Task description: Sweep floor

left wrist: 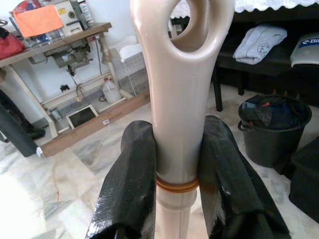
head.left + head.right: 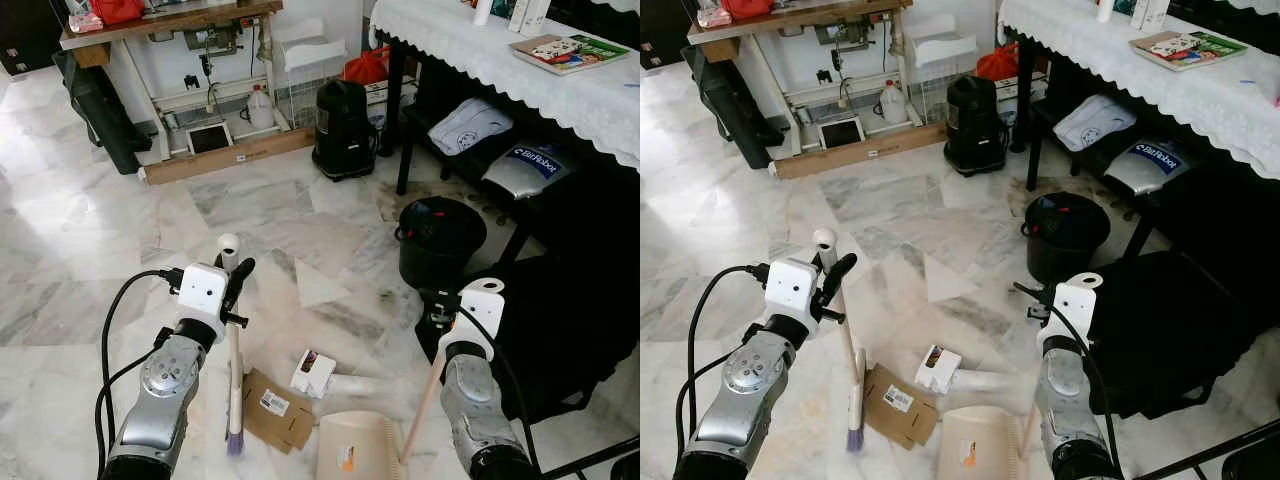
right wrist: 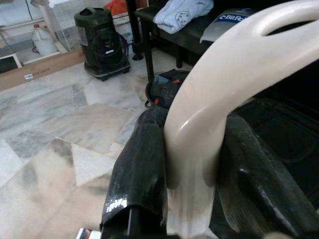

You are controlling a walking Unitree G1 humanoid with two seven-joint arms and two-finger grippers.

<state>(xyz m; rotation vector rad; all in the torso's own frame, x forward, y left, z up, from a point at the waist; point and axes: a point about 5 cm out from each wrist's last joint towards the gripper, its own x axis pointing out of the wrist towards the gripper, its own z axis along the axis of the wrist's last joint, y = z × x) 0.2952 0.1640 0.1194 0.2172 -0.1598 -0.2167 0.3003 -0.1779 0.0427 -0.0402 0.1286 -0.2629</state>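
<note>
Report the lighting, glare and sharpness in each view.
Both eye views: even daylight, sharp, soft sheen on the marble floor. Left wrist view: broom handle between black fingers is crisp, background slightly soft. Right wrist view: dustpan handle bright with glare, near fingers blurred.

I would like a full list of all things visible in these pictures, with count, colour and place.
broom: 1, cream handle, purple bristles, upright on floor, held by left gripper
dustpan: 1, cream, on floor, its handle held by right gripper
cardboard piece: 1, brown, flat on floor beside the broom
small box: 1, white, on floor above the dustpan
bucket: 1, black, on floor near the table
vacuum cleaner: 1, black, by the far wall
jug: 1, white, under the workbench
table: 1, white lace cloth, at right
left gripper: black, shut on broom
right gripper: black, shut on dustpan handle
</note>
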